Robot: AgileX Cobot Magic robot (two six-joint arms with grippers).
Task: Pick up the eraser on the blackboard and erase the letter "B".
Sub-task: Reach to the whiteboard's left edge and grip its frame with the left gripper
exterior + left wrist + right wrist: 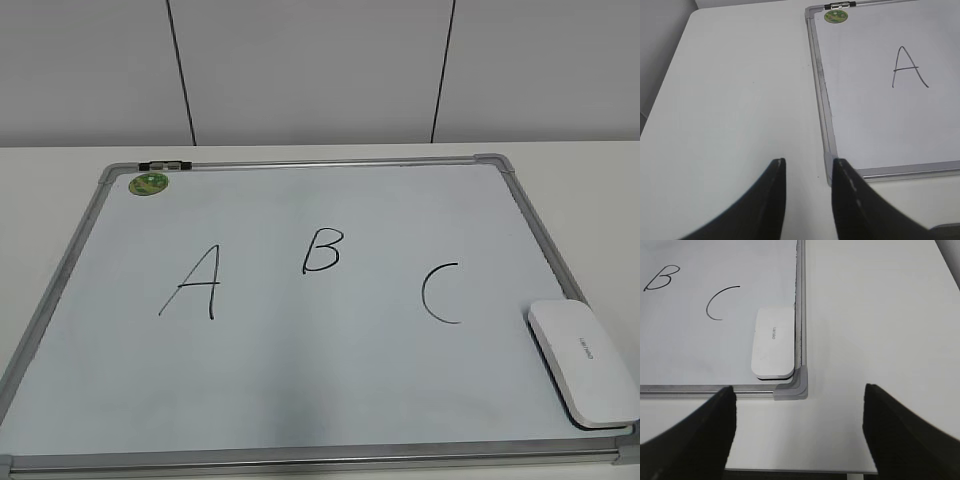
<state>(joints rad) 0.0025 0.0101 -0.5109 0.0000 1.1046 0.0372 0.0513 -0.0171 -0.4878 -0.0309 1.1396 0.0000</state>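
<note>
The blackboard (90, 220) is a white dry-erase board with a silver frame, lying flat on the table. It bears a black "A" (195, 283), the letter "B" (322, 250) and a "C" (440, 293). The white eraser (583, 361) lies on the board's near right corner; it also shows in the right wrist view (773, 341), beside the frame, with "B" (661, 279) at upper left. My right gripper (799, 397) is open and empty, above the bare table just in front of that corner. My left gripper (808, 165) is open and empty, by the board's near left corner (828, 160). Neither gripper shows in the exterior view.
A round green sticker (149, 183) and a black clip (165, 165) sit at the board's far left corner. White table surrounds the board, and its front edge (800, 471) lies just below my right gripper. A grey panelled wall stands behind.
</note>
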